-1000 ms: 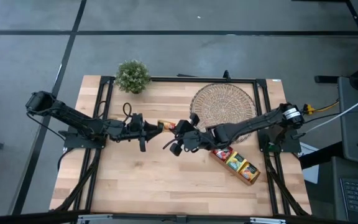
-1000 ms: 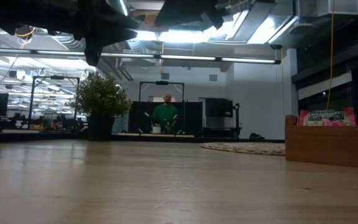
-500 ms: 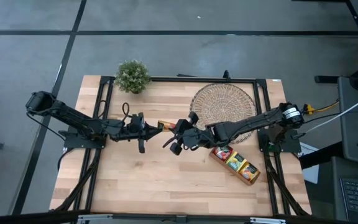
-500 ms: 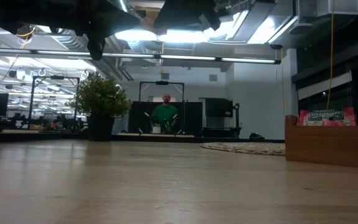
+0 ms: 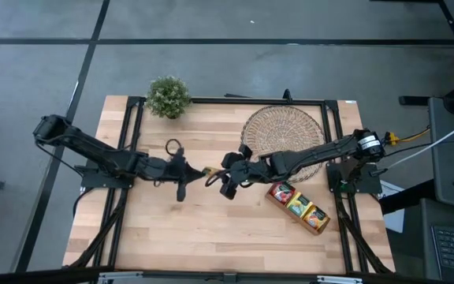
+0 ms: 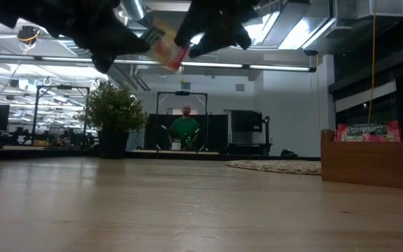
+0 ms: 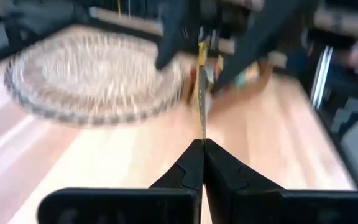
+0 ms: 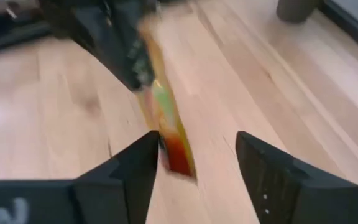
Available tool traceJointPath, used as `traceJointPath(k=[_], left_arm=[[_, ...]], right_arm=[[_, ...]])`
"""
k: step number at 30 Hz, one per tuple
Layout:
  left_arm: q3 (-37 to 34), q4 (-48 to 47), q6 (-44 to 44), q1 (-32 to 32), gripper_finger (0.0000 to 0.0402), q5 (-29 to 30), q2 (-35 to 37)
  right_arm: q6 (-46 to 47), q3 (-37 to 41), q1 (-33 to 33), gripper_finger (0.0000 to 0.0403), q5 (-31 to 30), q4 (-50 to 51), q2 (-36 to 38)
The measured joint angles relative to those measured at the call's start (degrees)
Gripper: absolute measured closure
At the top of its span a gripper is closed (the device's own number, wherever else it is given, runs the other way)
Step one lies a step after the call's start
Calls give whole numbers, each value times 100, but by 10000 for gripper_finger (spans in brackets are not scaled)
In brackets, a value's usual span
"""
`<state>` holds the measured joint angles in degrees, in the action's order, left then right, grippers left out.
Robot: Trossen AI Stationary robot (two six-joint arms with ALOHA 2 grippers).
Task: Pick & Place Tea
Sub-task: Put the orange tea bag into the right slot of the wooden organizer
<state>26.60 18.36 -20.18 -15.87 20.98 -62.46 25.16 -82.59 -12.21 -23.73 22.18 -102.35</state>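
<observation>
1. Sachet [image 8: 166, 124] of tea hangs in the air over the middle of the table [image 5: 211, 237], between the two arms; it touches no surface; the woven mat [image 5: 284, 130] and the wooden tray [image 5: 321, 225] of further sachets lie well apart from it, on the right arm's side.
2. Left gripper [image 7: 201, 144] is pinched shut on one edge of the sachet; right gripper [image 8: 194, 149] stands spread wide, its fingers [image 8: 135, 165] on either side of the wrapper without clamping it, so the hold looks to be the left's alone.
3. Handling, as a judgement: very light, thin and flexible, with a slick wrapper; it will flap or bend if taken by a corner; a grip along a flat edge, faces between the pads, seems safest.
4. Orientation: the sachet stands on edge, its faces upright; its long axis runs roughly along the line between the two grippers, reaching out from the left fingertips toward the right arm.
</observation>
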Motion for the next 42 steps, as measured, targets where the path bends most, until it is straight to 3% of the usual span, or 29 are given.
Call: traceJointPath(k=[7, 12, 19, 31, 42], left_arm=[[866, -2503, -1, -239, 399, -416, 0], [1348, -3524, -2, -289, 399, -462, 0], [1739, -4092, 140, -289, 399, -596, -236], [2999, -5350, 439, -285, 399, -849, -1490], [3806, -5459, 595, -285, 399, -712, -1902]], right_arm=[[-15, 0, 0, 175, 261, 423, -4], [1, 0, -9, 186, 591, 420, -4], [43, 0, -348, 202, 601, 280, -4], [76, 0, -601, 225, 538, -189, -4], [-305, 0, -599, 226, 536, -187, -4]])
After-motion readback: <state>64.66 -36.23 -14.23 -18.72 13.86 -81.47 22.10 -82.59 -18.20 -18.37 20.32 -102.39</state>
